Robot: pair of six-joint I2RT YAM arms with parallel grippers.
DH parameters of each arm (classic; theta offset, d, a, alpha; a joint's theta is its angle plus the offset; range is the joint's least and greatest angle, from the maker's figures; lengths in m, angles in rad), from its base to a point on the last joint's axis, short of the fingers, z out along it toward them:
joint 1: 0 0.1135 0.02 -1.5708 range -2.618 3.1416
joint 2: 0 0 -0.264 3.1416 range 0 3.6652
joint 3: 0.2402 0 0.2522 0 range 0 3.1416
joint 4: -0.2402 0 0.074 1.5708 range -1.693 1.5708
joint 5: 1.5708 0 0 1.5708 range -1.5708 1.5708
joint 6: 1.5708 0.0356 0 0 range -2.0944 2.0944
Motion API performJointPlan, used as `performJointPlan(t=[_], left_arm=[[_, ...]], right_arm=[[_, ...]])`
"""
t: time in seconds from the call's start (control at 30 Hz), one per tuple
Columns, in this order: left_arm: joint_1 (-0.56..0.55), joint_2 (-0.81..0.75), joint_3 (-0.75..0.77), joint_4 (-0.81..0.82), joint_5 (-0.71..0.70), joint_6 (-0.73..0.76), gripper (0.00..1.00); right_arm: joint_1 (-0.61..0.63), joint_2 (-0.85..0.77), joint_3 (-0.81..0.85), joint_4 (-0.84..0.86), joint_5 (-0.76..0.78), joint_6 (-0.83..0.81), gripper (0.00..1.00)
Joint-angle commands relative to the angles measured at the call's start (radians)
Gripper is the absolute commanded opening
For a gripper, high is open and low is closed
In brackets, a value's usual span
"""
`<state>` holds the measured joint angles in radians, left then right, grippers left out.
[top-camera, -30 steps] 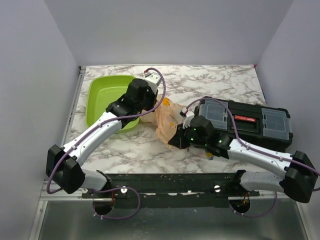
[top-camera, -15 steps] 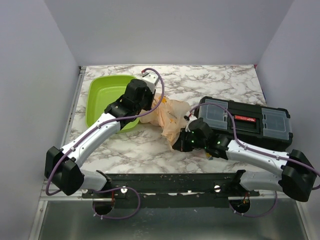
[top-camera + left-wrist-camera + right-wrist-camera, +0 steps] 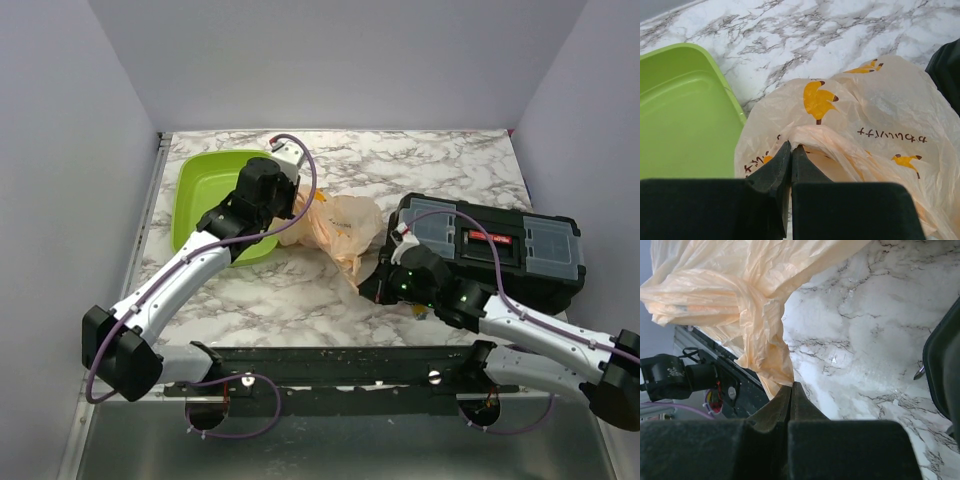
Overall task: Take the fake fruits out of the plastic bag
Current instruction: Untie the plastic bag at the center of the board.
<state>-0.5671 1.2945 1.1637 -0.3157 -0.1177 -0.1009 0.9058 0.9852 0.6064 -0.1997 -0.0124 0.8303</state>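
My left end effector [image 3: 791, 150] and right end effector [image 3: 790, 386] each pinch shut on the thin, crinkly peach-beige plastic bag [image 3: 338, 222] between the lime-green plastic tray [image 3: 205, 190] and the black toolbox [image 3: 500, 245]; it looks light, limp and slippery, so bunched folds seem the safest hold, with the fruits hidden.

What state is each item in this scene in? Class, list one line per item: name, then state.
plastic bag: crumpled, pinched at opposite ends by both grippers.
left gripper: shut on plastic bag.
right gripper: shut on plastic bag.
fake fruits: not visible.
green tray: upright, open side up.
black toolbox: lid closed, lying flat.
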Motion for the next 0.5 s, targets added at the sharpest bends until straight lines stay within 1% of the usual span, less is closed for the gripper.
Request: performJointPlan(t=[0.0,0.13,0.2,0.27,0.3,0.37,0.43,0.47], left_arm=[[0.032,-0.055,-0.023,0.089,-0.002,0.043,0.00],[0.033,-0.066,-0.032,0.103,0.072,0.056,0.00],[0.033,-0.073,-0.040,0.115,0.101,0.062,0.00],[0.032,-0.083,-0.049,0.132,0.113,0.064,0.00],[0.033,-0.088,-0.054,0.136,0.116,0.064,0.00],[0.032,-0.096,-0.059,0.143,0.117,0.066,0.00],[0.032,-0.105,-0.066,0.151,0.117,0.066,0.00],[0.032,-0.108,-0.068,0.154,0.117,0.064,0.00]], right_arm=[[0.004,-0.079,-0.043,-0.016,-0.043,-0.015,0.01],[0.004,-0.093,0.003,-0.028,-0.039,-0.071,0.02],[0.004,-0.089,0.036,-0.060,-0.027,-0.097,0.06],[0.005,-0.088,0.069,-0.090,0.004,-0.125,0.12],[0.004,-0.088,0.092,-0.108,0.034,-0.135,0.17],[0.004,-0.087,0.143,-0.153,0.109,-0.160,0.30],[0.004,-0.079,0.204,-0.193,0.184,-0.191,0.41],[0.004,-0.067,0.241,-0.210,0.220,-0.210,0.44]])
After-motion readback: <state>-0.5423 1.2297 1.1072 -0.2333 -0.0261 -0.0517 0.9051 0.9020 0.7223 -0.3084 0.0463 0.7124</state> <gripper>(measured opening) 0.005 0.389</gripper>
